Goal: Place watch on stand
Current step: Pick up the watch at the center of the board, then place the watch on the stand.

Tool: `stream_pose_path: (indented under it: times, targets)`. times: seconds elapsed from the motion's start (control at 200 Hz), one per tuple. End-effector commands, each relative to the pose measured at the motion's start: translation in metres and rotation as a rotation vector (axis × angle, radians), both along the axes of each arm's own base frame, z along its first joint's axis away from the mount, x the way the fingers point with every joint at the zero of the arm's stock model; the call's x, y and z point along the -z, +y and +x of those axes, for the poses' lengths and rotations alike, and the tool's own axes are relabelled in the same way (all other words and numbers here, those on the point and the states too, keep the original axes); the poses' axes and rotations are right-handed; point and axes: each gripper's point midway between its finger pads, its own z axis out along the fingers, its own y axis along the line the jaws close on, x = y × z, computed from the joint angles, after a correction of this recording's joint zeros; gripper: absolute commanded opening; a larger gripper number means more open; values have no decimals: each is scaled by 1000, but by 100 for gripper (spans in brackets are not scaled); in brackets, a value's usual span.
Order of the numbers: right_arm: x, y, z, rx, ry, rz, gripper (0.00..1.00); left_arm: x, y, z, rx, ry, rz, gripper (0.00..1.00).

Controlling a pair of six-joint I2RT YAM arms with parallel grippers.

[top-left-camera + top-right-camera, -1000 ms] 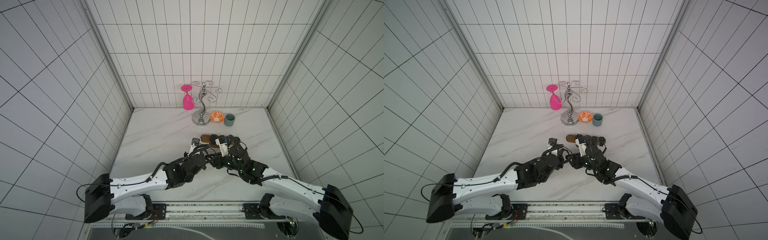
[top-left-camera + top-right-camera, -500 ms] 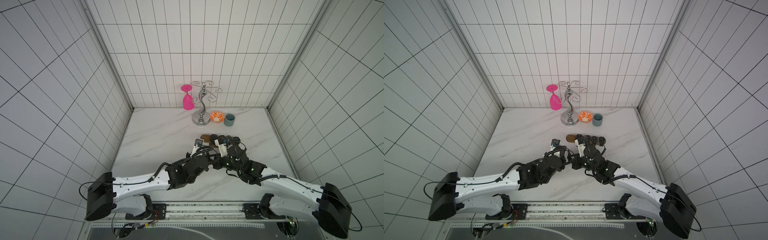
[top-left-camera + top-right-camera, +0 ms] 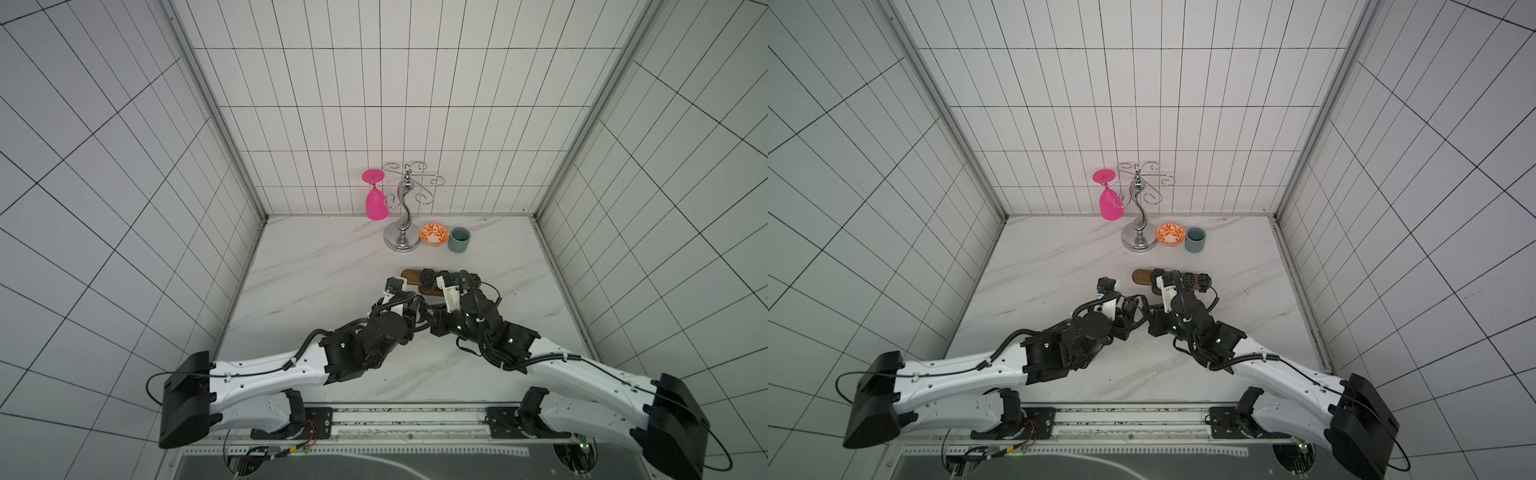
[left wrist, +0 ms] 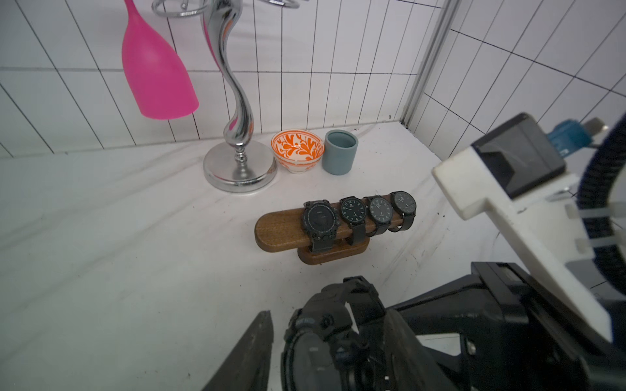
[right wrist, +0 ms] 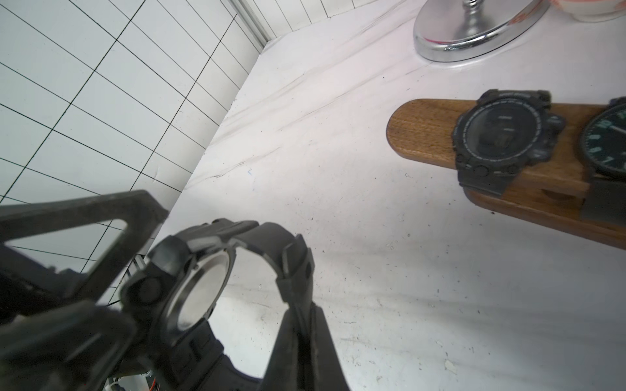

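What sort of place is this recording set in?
Probably a staged robot test booth, not a real room: white tiled walls box in a marble-look tabletop, robot arms mount on a front rail, and a watch stand sits as a prop.

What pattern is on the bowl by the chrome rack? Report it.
Bowl: orange leafy pattern on white; left wrist view.

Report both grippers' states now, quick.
Left gripper: open, its jaws either side of the watch.
Right gripper: shut on the watch's strap.
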Motion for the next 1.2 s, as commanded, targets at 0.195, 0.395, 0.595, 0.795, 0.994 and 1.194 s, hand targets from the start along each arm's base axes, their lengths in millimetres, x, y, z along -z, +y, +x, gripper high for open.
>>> stream_pose_path:
  times: [0.195, 0.395, 0.595, 0.795, 0.994, 1.194]
  targets:
    - [-54, -7, 8, 33, -182, 62, 0, -15, 10, -8, 130, 90, -207, 78]
    - [-61, -12, 9, 32, -309, 71, 0, -12, 9, -15, 205, 166, -255, 84]
    - [-68, -6, 6, -2, -355, 90, 0, -16, 4, -22, 265, 142, -287, 87]
    - [-67, -3, 2, -18, -373, 73, 0, -25, 3, -24, 287, 105, -306, 88]
    - [-62, -5, 4, 7, -381, 36, 0, -32, 6, -24, 280, 87, -321, 88]
    - [-59, -5, 6, 14, -389, 5, 0, -36, 19, -20, 222, 67, -336, 88]
